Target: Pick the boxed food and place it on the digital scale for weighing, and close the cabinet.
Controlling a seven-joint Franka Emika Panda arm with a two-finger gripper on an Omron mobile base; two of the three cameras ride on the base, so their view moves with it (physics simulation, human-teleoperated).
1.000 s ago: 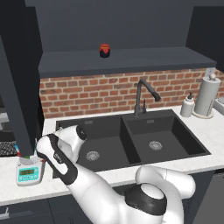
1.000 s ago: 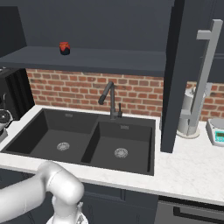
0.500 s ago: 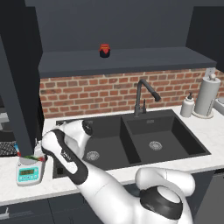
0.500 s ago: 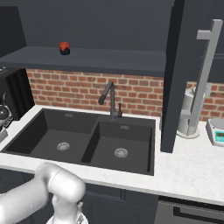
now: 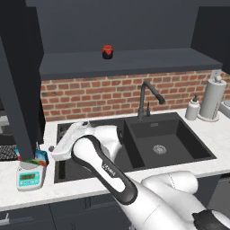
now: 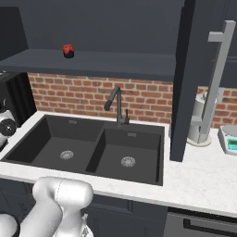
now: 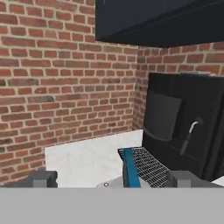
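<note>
1. Over at the left end of the worktop (image 5: pixel 9 188), the claw (image 7: pixel 109 178) hangs with its two fingertips (image 7: pixel 43 178) spread wide and nothing gripped between them.
2. Look at the digital scale (image 5: pixel 30 176) in the left base view: it sits near the worktop's front edge, and the boxed food (image 5: pixel 39 157) appears to rest on its back part, blue with a green band. The open cabinet door (image 5: pixel 18 90) hangs right in front and hides part of it.
3. From the hand view, a thin blue edge (image 7: pixel 129 168) shows low between the fingertips; that is probably the box seen end-on, though I cannot be sure.
4. My read: the weighing half looks done, or very nearly, and closing the cabinet comes next.
5. To do that well, the claw should back clear of the box without nudging it off the scale.
6. Then get behind the door's outer face and push it round in a smooth arc. A flat push with the fingers suits better than a pinch.
7. Watch the elbow: the arm (image 5: pixel 103 166) folds tightly over the sink (image 5: pixel 152 143), so the swing needs room.
8. Up on the cabinet shelf, the red-lidded jar (image 5: pixel 107 51) stands well away from the door edge; it should not obstruct.
9. Across the sink, the tap (image 5: pixel 146 96) and the paper towel roll (image 5: pixel 212 99) stay out of play.
</note>
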